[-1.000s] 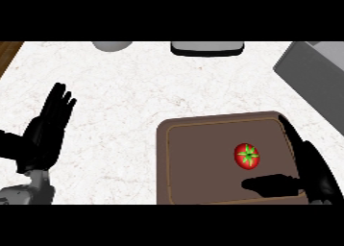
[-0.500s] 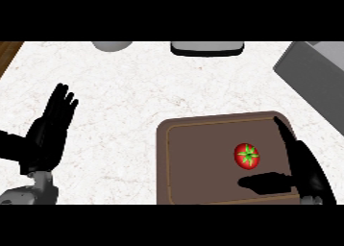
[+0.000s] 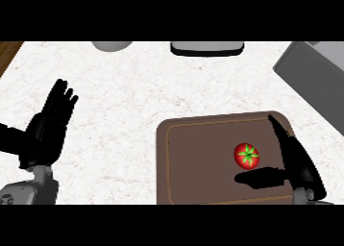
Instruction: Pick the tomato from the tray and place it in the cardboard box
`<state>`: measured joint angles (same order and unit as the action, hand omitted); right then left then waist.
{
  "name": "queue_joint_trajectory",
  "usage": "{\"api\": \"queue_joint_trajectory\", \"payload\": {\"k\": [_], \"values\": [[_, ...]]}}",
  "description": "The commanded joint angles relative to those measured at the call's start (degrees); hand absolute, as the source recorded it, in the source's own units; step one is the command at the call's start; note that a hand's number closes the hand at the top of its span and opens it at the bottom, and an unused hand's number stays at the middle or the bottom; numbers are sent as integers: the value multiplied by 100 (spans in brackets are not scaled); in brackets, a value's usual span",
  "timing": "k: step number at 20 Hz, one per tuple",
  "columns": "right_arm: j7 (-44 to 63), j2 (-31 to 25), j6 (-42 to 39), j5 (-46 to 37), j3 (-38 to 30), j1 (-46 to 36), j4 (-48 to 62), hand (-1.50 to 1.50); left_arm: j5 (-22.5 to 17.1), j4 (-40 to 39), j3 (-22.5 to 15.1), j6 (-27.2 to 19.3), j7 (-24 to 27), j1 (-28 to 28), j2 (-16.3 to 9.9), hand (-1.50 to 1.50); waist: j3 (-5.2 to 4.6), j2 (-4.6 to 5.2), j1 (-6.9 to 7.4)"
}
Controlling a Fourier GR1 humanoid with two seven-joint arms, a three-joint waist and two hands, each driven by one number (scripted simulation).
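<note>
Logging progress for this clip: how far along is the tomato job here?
Nothing is done yet: the tomato lies on the brown tray. In hand: the right hand is open beside it, fingers to its right, thumb below. Left: grasp, lift, place in the box. The left hand rests open at the left.

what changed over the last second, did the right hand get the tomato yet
Not yet. The right hand slid left over the tray, its straight fingers now beside the tomato and its thumb below it, still open. The tomato has not moved. The left hand stays open at the left.
</note>
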<state>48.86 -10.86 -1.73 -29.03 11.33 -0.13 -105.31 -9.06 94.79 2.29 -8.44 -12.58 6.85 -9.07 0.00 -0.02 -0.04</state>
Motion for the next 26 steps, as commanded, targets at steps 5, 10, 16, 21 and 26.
{"api": "queue_joint_trajectory", "payload": {"k": [5,10,16,21,26], "values": [[-534,296,92,-299,-64,83,634,-150,-63,260,267,330,-120,-230,-115,0,1,0,11],[-186,519,-103,-364,-128,-326,561,-150,74,-204,242,303,116,49,89,0,0,2,5],[-589,616,63,-628,-56,-42,640,-150,244,768,-13,167,-347,-395,259,0,1,-4,12],[-897,388,-35,-1148,336,117,544,150,173,-347,310,329,282,19,225,0,-1,2,-12],[-1255,312,128,-1386,98,166,756,150,232,348,200,344,-108,-237,218,0,1,-1,2]]}}
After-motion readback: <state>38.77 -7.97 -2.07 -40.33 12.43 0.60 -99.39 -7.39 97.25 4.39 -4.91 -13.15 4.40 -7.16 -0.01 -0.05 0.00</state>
